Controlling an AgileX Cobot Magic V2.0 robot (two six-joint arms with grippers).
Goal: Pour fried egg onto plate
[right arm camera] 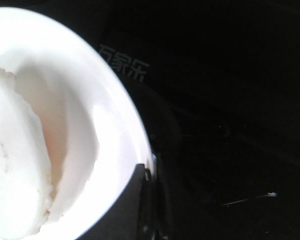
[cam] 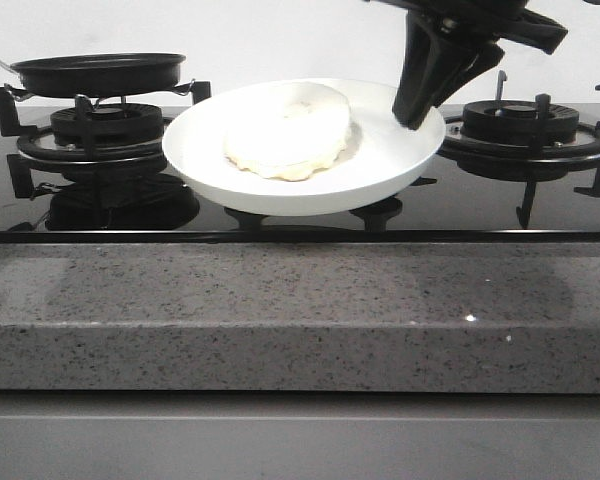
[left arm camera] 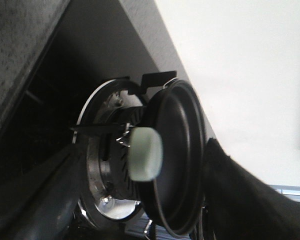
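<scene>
Egg (cam: 287, 131) lying on plate (cam: 380, 165) mid-hob, right gripper (cam: 417, 118) pinching plate's right rim, pan (cam: 98, 72) back-left; left gripper's state unclear

One fried egg (cam: 287, 130), one plate (cam: 380, 165), one pan (cam: 98, 72), two burners (cam: 105, 125).

One right claw (cam: 417, 118) tip hides behind the plate (cam: 380, 165) rim.

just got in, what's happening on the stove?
The right gripper pinches the rim of the plate and holds it tilted above the glass hob between the burners. The egg already lies on the plate. The black pan sits empty on the left burner. The left gripper's fingers flank the pan handle in the left wrist view, apparently apart from it.
</scene>
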